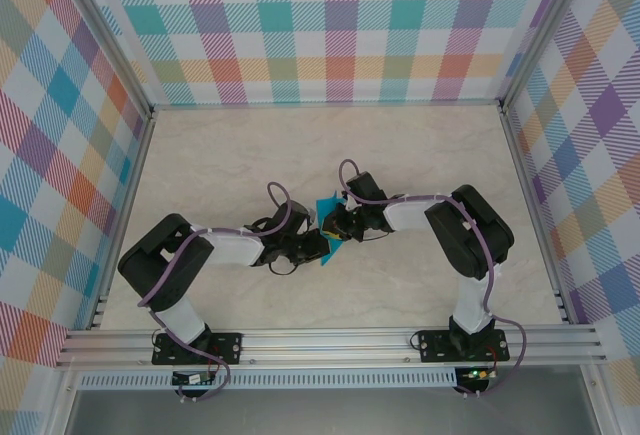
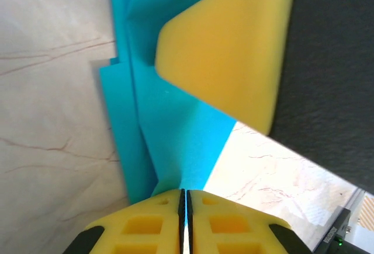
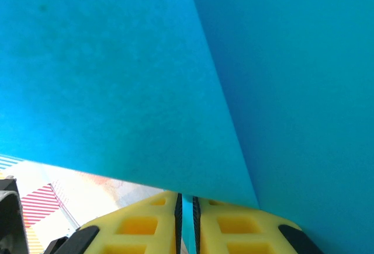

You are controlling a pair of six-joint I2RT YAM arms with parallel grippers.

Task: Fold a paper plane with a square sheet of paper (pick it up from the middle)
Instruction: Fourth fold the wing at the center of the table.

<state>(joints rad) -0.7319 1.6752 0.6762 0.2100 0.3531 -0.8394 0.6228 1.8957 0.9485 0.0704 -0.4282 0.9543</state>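
So the creased teal paper (image 1: 327,217) is around the middle of the bench (image 1: 230,155). The left pincer (image 2: 182,198) is moving along one edge, and the right pincer (image 3: 186,202) grips it from the opposite side.

Teal-blue paper (image 3: 117,61); yellow pads (image 2: 222,49); black-and-white arms (image 1: 165,250); cream marbled table (image 1: 250,155); pastel plaid walls (image 1: 340,15).

The worktop (image 1: 250,155) is a pale cream marble-look slab with faint reddish veins, boxed in by aluminium rails (image 1: 330,340).
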